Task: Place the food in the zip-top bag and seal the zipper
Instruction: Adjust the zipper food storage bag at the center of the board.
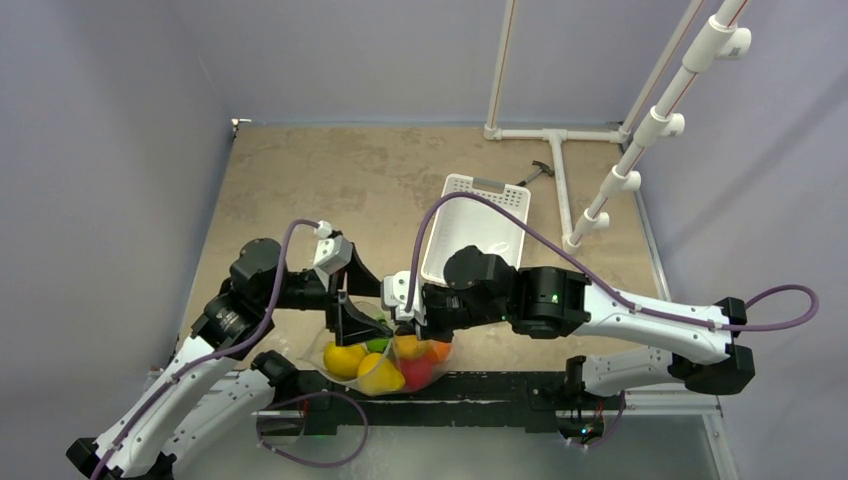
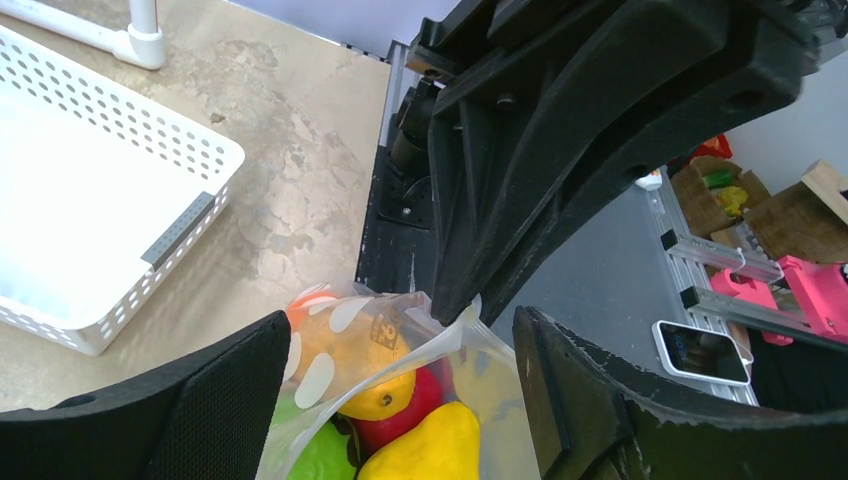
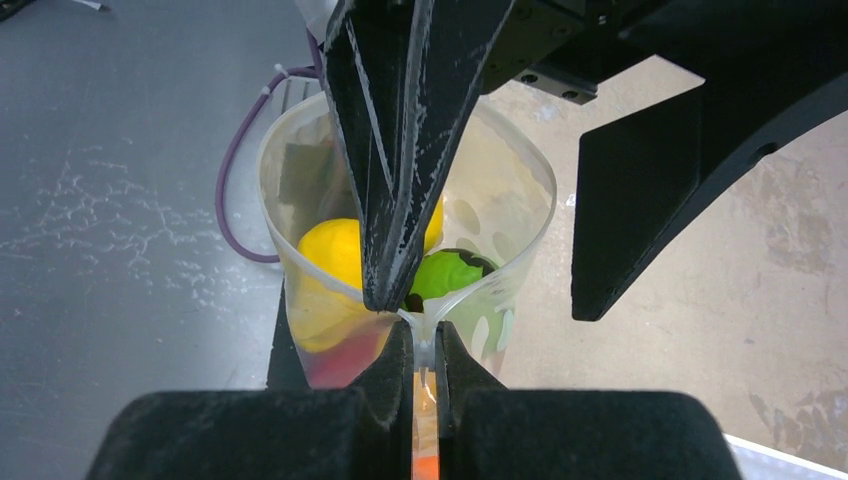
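The clear zip-top bag [image 1: 330, 350] sits at the table's near edge between both grippers. It holds the food: yellow pieces [image 1: 345, 358], a red one [image 1: 415, 372], an orange one [image 1: 438, 350] and a green one [image 1: 377, 344]. My right gripper [image 3: 425, 345] is shut on the zipper [image 3: 424, 330] at one end of the mouth, which gapes open beyond the pinch. My left gripper [image 2: 400, 400] is open, with its fingers [image 2: 200, 410] wide on either side of the bag's top and gripping nothing. The fruit [image 2: 425, 450] shows through the plastic between them.
A white slotted basket [image 1: 485, 185] stands behind the bag at the middle of the table and shows in the left wrist view [image 2: 190, 150]. A white pipe frame [image 1: 560, 170] rises at the back right, with a small dark tool [image 1: 535, 173] beside it. The table's front rail [image 1: 480, 385] runs just under the bag.
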Tool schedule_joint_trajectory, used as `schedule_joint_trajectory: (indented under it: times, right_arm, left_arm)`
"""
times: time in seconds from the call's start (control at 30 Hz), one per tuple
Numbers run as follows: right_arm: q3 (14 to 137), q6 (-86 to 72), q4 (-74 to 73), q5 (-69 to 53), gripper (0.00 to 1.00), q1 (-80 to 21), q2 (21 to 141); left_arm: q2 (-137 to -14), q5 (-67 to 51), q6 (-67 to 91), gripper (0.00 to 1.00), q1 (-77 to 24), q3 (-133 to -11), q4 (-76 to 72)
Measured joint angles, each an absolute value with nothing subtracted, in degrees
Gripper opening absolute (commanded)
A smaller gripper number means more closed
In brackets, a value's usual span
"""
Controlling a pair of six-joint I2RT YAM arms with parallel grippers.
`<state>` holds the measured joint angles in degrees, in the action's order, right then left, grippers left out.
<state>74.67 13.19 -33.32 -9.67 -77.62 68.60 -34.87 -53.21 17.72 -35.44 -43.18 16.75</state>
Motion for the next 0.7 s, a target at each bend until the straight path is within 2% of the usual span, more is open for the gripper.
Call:
schedule_joint_trajectory:
  times: [0.7]
  right_arm:
    - [80.99,3.99,-36.42,-0.21,0.0,-77.62,73.21]
  left_arm:
    - [-36.27,-49.45,16.93,0.73,-35.44,-45.21,24.38]
